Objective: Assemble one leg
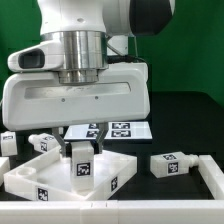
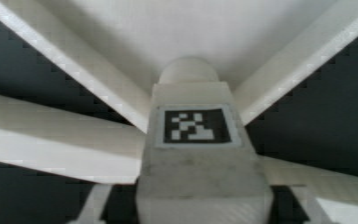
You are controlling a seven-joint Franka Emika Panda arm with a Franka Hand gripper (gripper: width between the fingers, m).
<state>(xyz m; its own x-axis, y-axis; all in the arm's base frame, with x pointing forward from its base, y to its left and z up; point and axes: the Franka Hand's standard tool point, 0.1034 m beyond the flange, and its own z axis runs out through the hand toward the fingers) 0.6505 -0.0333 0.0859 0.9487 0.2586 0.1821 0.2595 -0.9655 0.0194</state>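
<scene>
1. The tool point(image 1: 82, 158) hangs straight down from the arm's wide white wrist housing, near the middle of the exterior view.
2. Its 2 dark fingers point(image 1: 67, 152) are closed on the leg point(image 1: 82, 170), 1 finger on each side of it, so the tool is gripping that leg.
3. The leg stands upright in the grip, with 1 black-and-white tag facing the exterior camera.
4. It is over the flat white panel point(image 1: 30, 178), at that panel's near corner. Whether its lower end touches the panel cannot be told.
5. The panel lies on the dark counter point(image 1: 188, 138) and carries a tag on its front edge.
6. A 2nd leg point(image 1: 172, 165) lies on its side on the counter toward the exterior view's right, well apart from the tool.
7. A 3rd leg point(image 1: 42, 143) lies near the panel's far corner on the exterior view's left.
8. The marker board point(image 1: 122, 130) lies flat on the counter behind the tool, partly hidden by the wrist housing.
9. A white rail point(image 1: 150, 212) runs along the near edge of the counter.
10. In the wrist view, the leg point(image 2: 195, 130) fills the middle, its rounded end pointing away and 1 tag sharp on the face toward the camera.
11. Pale surfaces of the panel point(image 2: 176, 25) spread behind it, blurred. The fingers cannot be made out clearly there.
</scene>
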